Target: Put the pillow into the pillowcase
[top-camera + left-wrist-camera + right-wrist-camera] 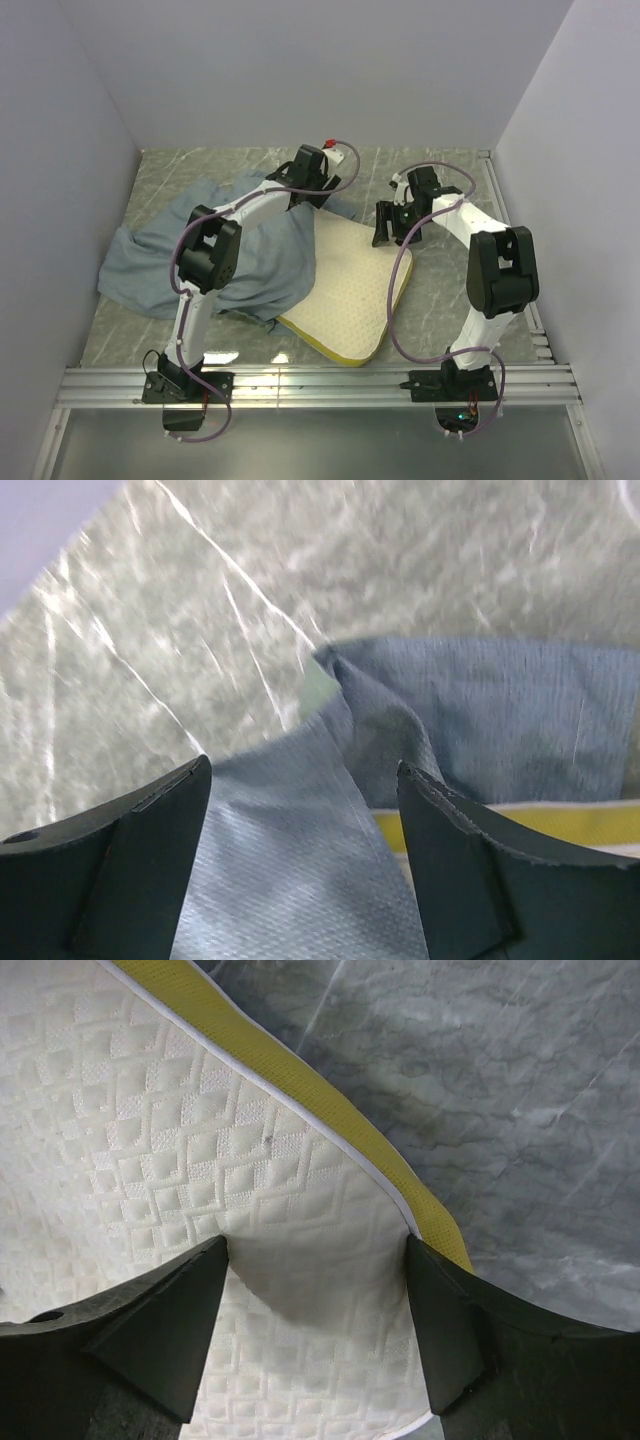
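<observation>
Looking from the left, we see the pillowcase point(200, 255) lying crumpled, blue-grey face up, over the left half of the table point(450, 290). Its right part is draped over the left side of the pillow point(350, 285). Our left gripper point(303, 770) hangs over the far edge of that fabric, released, its fingers spread with cloth below them and nothing pinched. A strip of the pillow's yellow edge point(560, 825) shows just right of the fold there. The pillow lies flat in the middle of the table, cream quilted top up. Our right gripper point(317, 1245) hovers over the pillow's far right corner, close to the yellow edge, also released and grasping nothing. We cannot tell whether its fingertips touch the surface.
</observation>
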`<state>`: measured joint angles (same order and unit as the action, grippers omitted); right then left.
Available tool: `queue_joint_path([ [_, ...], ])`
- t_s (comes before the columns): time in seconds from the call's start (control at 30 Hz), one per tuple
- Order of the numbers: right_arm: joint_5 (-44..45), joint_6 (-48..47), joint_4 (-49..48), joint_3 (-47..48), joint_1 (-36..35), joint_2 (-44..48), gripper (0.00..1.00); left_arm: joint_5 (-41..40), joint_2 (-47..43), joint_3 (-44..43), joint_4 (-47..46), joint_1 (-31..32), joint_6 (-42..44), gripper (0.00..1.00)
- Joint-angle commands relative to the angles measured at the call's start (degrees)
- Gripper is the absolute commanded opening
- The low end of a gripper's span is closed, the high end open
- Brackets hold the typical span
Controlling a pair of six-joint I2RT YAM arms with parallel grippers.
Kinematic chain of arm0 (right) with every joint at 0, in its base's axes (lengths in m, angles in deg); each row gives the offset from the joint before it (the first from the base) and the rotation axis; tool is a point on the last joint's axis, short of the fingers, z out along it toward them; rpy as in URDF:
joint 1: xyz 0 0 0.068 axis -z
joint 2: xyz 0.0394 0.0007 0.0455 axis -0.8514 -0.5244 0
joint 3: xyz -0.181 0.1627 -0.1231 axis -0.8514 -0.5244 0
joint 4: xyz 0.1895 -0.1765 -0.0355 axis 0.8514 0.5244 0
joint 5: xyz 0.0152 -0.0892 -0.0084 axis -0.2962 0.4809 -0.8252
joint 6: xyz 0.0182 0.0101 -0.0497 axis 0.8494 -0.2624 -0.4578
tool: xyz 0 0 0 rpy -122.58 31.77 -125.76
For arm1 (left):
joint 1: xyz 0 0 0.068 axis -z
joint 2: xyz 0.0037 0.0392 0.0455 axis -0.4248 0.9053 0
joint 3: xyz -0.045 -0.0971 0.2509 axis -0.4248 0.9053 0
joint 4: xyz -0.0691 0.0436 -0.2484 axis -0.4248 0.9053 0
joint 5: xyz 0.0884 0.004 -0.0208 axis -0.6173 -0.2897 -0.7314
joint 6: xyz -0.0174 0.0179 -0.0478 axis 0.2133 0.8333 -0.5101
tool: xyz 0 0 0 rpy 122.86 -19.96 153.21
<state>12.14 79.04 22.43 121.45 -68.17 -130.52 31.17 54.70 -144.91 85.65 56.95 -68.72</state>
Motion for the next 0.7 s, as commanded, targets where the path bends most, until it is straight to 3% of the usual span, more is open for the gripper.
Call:
queue_joint_path([
  [0.0, -2.49, -1.13, 2.39, -1.04, -0.30, 1.03, 0.79, 1.71, 1.17, -5.27, -0.25, -0.35, 1.86, 0.81],
  [0.2, -3.45, -1.48, 2.48, -1.21, -0.22, 0.32, 0.77, 4.17, 5.83, -6.60, 1.43, -0.35, 2.47, 0.78],
  [0.37, -6.87, -2.10, 2.57, -1.30, -0.30, -0.38, 0.61, 7.51, 7.87, -9.32, 6.34, -0.44, 2.13, 0.66],
  [0.4, -7.75, -2.10, 2.13, -1.39, -0.22, -0.38, 0.55, 8.47, 7.87, -9.41, 6.61, -0.44, 2.04, 0.61],
  [0.43, -8.37, -2.10, 1.78, -1.48, -0.30, -0.38, 0.42, 9.18, 7.95, -9.67, 7.14, -0.52, 1.86, 0.41],
  [0.47, -8.90, -1.93, 0.73, -1.82, -0.30, -0.38, 0.32, 9.88, 8.04, -10.55, 8.36, -0.52, 1.08, 0.31],
  [0.5, -9.95, -1.32, 0.20, -1.92, -0.39, -0.29, 0.12, 13.19, 7.78, -11.16, 9.16, -0.52, 0.46, 0.19],
  [0.53, -10.13, -0.79, -0.41, -1.92, -0.57, -0.29, 0.03, 15.92, 7.34, -11.34, 9.51, -0.61, -1.11, 0.00],
  [0.67, -12.77, 2.11, -3.83, -1.65, -1.18, 0.50, 0.00, 26.83, 1.73, -9.07, 8.03, 0.70, -7.25, 0.00],
])
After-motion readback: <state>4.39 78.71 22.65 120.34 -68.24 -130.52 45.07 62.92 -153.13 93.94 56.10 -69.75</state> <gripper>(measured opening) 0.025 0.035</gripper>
